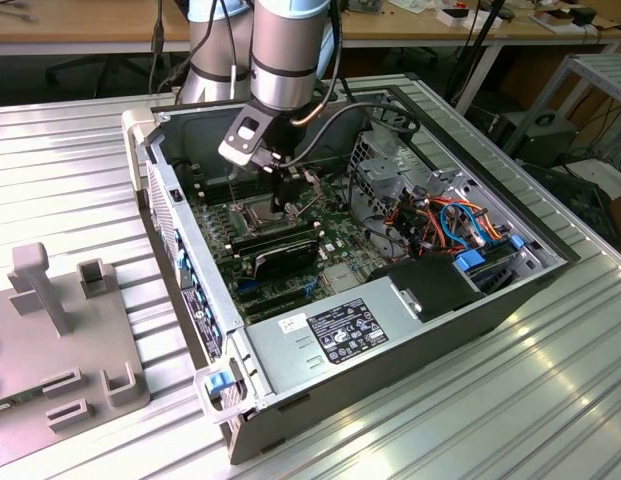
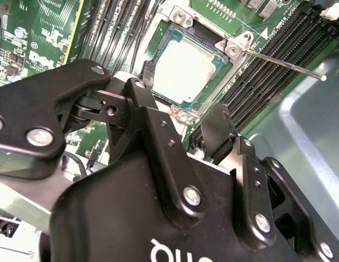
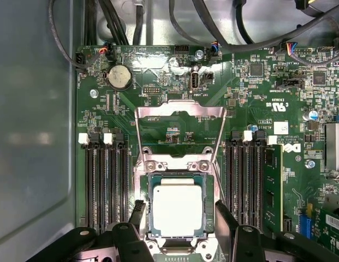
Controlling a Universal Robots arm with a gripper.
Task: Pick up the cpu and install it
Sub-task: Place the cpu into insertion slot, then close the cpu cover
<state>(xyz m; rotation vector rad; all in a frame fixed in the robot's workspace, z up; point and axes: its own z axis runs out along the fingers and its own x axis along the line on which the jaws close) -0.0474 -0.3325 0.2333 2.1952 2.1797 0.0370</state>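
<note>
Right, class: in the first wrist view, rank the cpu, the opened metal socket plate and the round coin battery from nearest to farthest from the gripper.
1. cpu: lying in the socket, between the open jaws of the gripper.
2. metal socket plate: swung open, just beyond the socket.
3. coin battery: farthest, past the plate, near the edge of the motherboard.

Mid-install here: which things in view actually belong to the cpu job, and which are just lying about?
Job in hand:
- cpu, lying in the socket
- hand, open, a finger on either side of the cpu
- load plate, flipped up

Lying about:
- coin battery
- memory slots
- power supply
- grey fixture
</note>
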